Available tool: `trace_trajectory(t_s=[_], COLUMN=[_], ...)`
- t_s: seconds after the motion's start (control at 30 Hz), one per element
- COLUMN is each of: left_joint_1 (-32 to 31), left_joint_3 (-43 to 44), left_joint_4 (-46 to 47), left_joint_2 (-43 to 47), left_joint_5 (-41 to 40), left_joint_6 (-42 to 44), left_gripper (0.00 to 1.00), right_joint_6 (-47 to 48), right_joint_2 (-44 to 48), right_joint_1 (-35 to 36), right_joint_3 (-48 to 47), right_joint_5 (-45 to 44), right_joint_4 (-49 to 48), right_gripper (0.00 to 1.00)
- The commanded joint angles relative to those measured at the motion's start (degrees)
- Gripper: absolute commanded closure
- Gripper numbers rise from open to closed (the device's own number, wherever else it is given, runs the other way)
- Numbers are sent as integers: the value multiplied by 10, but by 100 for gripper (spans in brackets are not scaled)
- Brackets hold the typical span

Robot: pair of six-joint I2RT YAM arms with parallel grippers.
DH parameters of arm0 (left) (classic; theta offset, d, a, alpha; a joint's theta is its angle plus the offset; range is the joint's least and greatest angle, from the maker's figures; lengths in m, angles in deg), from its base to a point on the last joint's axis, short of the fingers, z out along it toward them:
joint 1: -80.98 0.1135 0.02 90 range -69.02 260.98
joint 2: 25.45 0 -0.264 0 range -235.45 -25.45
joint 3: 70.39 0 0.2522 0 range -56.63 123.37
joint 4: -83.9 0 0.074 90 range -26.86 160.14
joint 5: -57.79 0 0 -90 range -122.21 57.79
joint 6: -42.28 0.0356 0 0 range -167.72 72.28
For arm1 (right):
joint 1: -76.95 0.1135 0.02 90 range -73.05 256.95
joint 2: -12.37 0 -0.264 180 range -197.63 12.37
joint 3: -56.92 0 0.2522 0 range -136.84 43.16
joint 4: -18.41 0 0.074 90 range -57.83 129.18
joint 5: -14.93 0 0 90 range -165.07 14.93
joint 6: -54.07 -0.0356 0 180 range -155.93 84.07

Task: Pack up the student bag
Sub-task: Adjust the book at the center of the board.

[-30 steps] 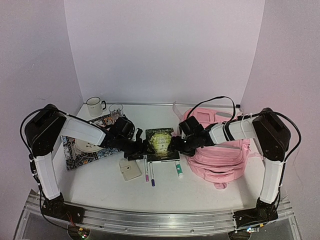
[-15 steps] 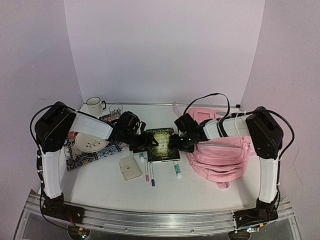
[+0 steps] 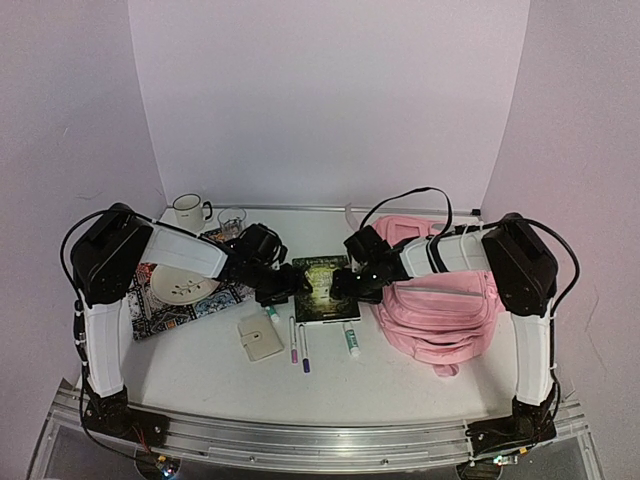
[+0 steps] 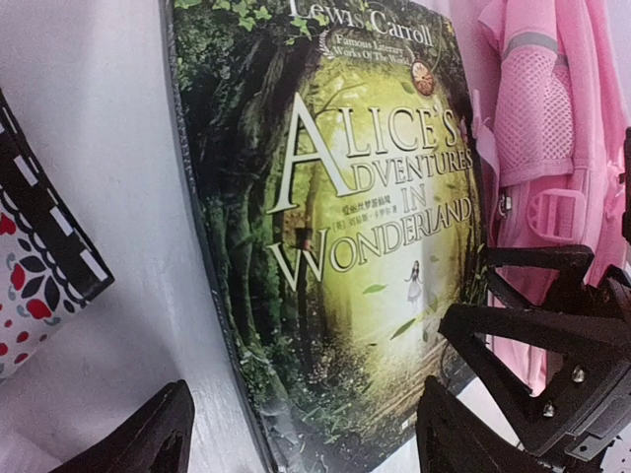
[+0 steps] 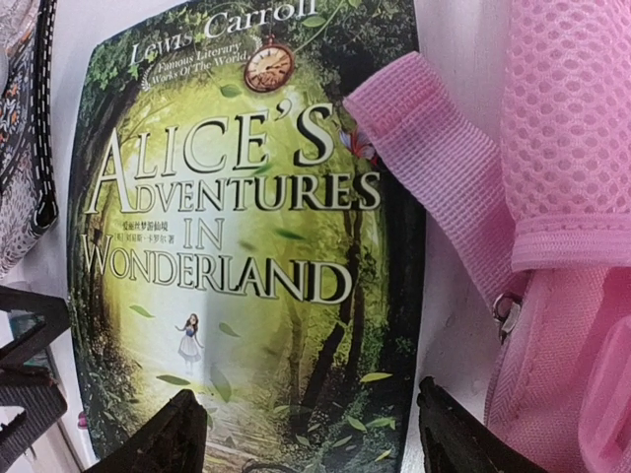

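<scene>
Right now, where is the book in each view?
Top view: book near the centre, backpack to its right.
Left wrist: book fills the middle, backpack upper right.
Right wrist: book fills left and centre, backpack right.
Shared landmark: the pink backpack beside the book's right edge.

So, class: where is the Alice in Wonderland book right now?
Top view: the book lies flat mid-table, between the left gripper and right gripper, student bag on its right.

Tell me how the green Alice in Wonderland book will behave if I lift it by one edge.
The green illustrated book looks thin, so it would probably sag somewhat. Its cover seems glossy, so perhaps slippery. A webbing strap of the pink fabric backpack overlaps its edge and may drag.
</scene>
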Motion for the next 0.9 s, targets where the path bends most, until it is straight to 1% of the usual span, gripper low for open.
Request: trace_trajectory(t_s=[0.0, 0.13, 0.33, 0.47, 0.57, 0.77, 0.87], left_joint_1=[3, 2, -3, -3, -3, -3, -2], left_joint_3=[12, 23, 38, 20, -9, -45, -54], left_joint_4=[-57, -57, -34, 32, 117, 195, 197], left_joint_2=[-5, -21, -52, -64, -52, 13, 36], left_joint_5=[-54, -23, 40, 101, 136, 146, 124], left_joint_6=[8, 8, -9, -51, -92, -127, -123], left_gripper=[20, 20, 22, 22, 24, 27, 27], right_joint_6=[6, 8, 0, -14, -22, -32, -38], right_joint_2=[-17, -21, -30, -35, -35, -26, -8], right_joint_1=[-5, -5, -5, -5, -5, -5, -6], right_joint_3=[-5, -6, -2, 8, 18, 36, 53], right_joint_5=[1, 11, 64, 109, 136, 142, 134], right_joint_4=[33, 31, 3, -32, -61, -80, -90], right_gripper=[26, 26, 27, 27, 28, 29, 31])
